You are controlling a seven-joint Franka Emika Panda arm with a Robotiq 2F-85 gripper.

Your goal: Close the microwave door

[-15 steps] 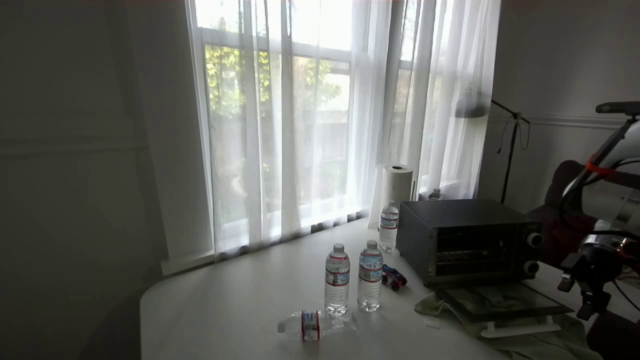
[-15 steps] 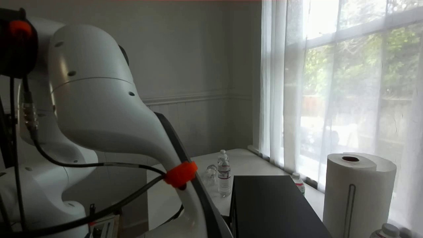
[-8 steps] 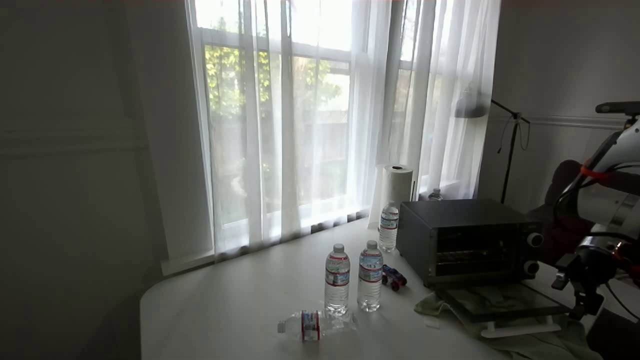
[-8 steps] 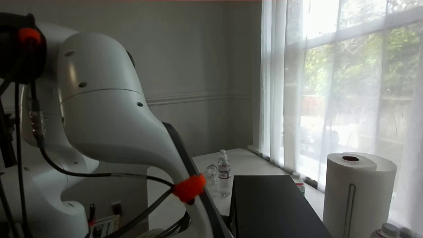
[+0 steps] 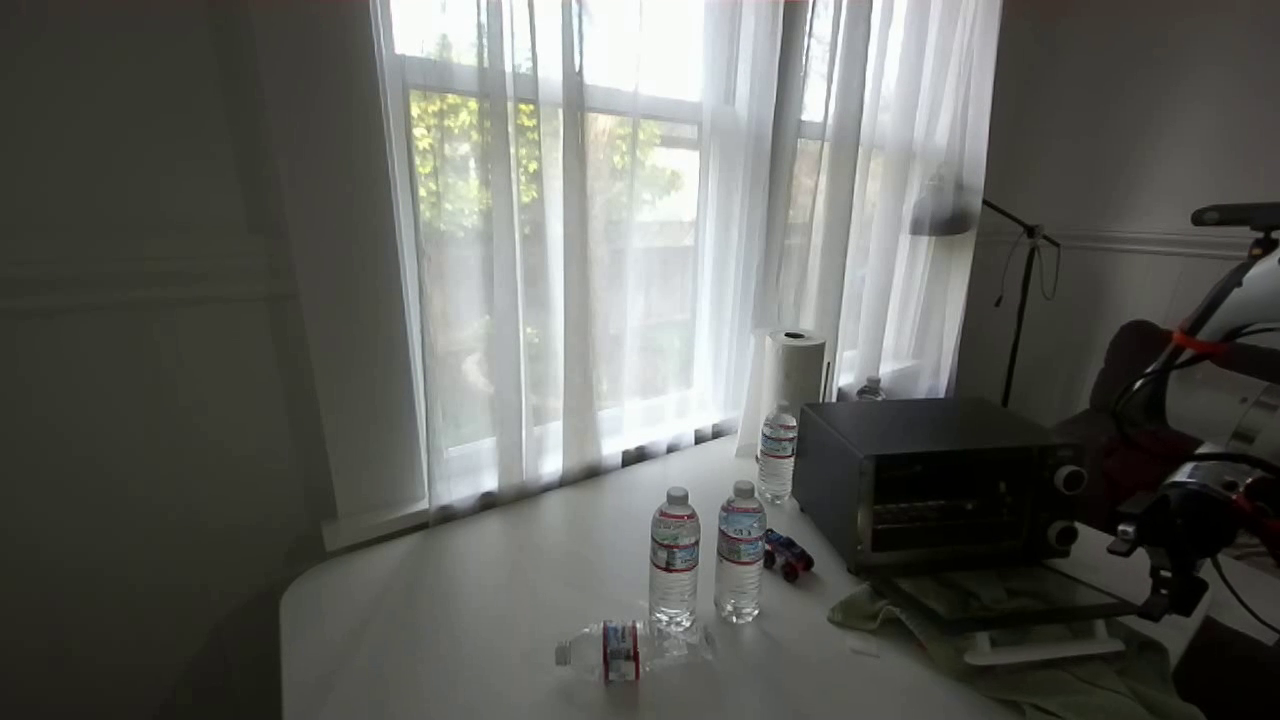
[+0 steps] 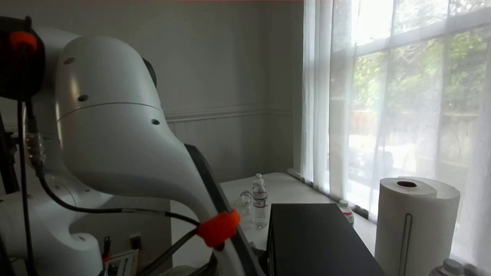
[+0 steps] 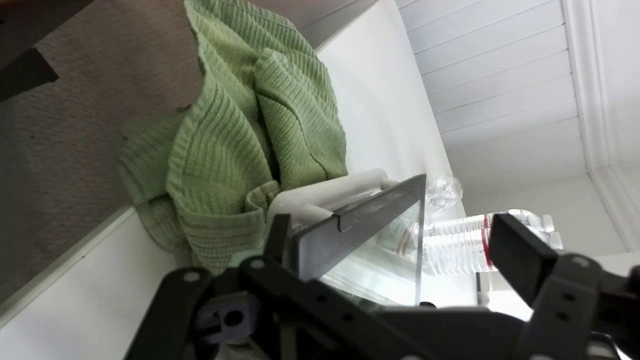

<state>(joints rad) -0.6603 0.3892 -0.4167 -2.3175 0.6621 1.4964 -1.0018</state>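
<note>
In front of the microwave (image 5: 925,455), the gripper (image 7: 398,242) is released: its fingers stand well apart and clamp nothing. It is held low there, toward the knobs (image 5: 1070,480), with one finger at the outer corner of the microwave door (image 5: 1010,593); whether touching or just beside, I cannot tell. The pose looks meant to catch the free edge and swing the door upward, which I take to be the step in hand, the closing itself not yet done.

The door lies folded down in front of the microwave; it seems hinged along the bottom, so a plain push would do little until the free edge rises. Its white handle (image 7: 325,194) sits on the underside, which should make it awkward to grasp and may be why the corner is sought instead. A green towel (image 7: 225,150) lies in front of the microwave, partly beneath the door, perhaps as a cushion; it could snag a low finger.

Beside the microwave, away from the knobs, is a toy vehicle (image 5: 788,555), three upright bottles (image 5: 675,557) and a bottle on its side (image 5: 622,650): likely set there out of the door's swing. Behind the microwave a paper towel roll (image 6: 416,226) stands on end, presumably for easy tearing
</note>
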